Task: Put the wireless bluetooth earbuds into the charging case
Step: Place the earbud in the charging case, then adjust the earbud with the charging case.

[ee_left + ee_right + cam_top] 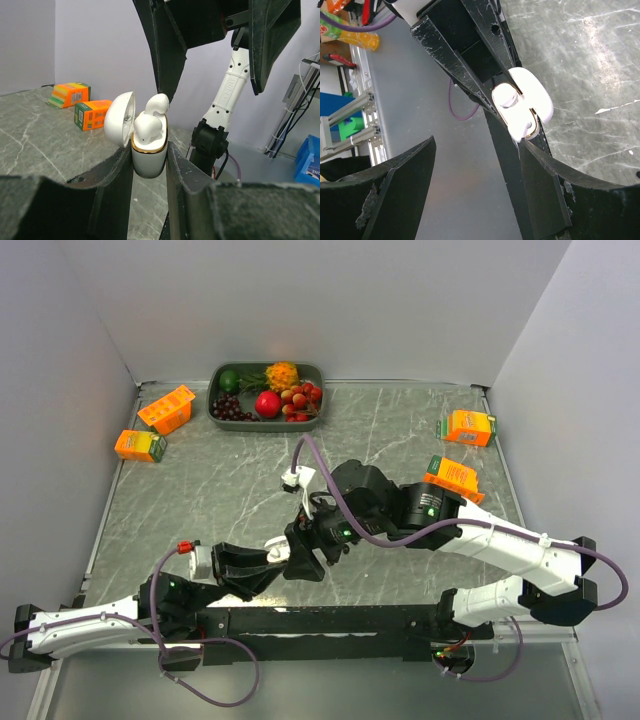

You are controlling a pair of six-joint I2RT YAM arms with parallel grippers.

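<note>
Top view: is looking down from high behind the arm bases, taking in the whole table up to the back wall.
Left wrist: is riding the left gripper, facing level along its fingers, very near the charging case.
Right wrist: is peering steeply down past the right gripper, close in.
Shared: all three are catching that case, tiny from the top.

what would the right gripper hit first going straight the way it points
Likely the white earbuds sticking up from the open charging case held by the left gripper, though depth is unclear.
</note>
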